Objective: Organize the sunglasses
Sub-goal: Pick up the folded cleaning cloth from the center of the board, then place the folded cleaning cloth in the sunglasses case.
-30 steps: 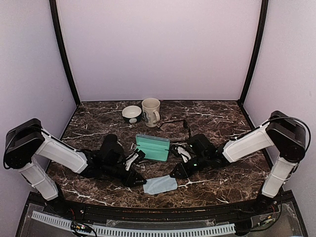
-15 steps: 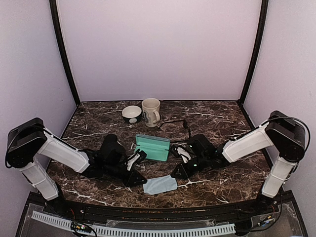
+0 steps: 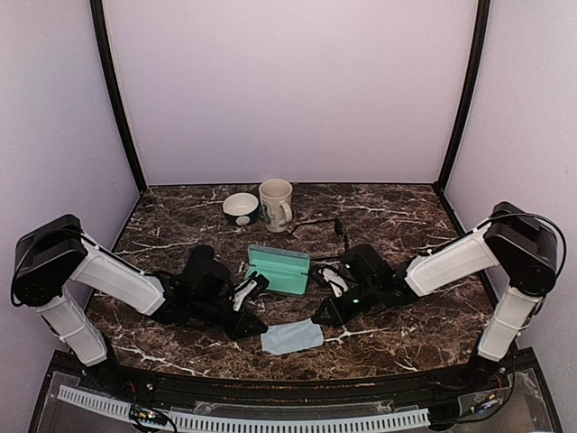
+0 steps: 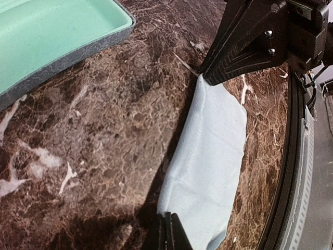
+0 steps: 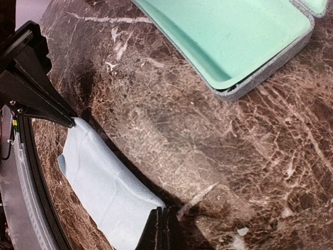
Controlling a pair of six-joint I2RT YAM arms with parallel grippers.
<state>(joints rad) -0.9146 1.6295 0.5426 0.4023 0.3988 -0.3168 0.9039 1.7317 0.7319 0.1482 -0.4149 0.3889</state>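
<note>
A light-blue cloth [image 3: 292, 336] lies flat on the marble table near the front edge. My left gripper [image 3: 257, 331] is shut on its left corner, and my right gripper [image 3: 316, 319] is shut on its right corner. In the left wrist view the cloth [image 4: 208, 156] runs from my left gripper [image 4: 169, 232] to the right gripper's fingers [image 4: 244, 49]. In the right wrist view the cloth [image 5: 104, 187] runs from my right gripper [image 5: 162, 229] to the left fingers [image 5: 36, 94]. Thin black wire-framed sunglasses [image 3: 317, 224] lie behind the case. The brownish pair is not visible.
A grey-blue hard case [image 3: 279, 269] stands open just behind the cloth, its mint-green lining showing [image 4: 52, 36] [image 5: 234, 36]. A small bowl [image 3: 241, 207] and a cream mug [image 3: 276, 204] stand at the back centre. The table's front edge is close to the cloth.
Both grippers stay shut on the cloth's corners. The left arm has edged slightly right and the cloth has barely shifted.
</note>
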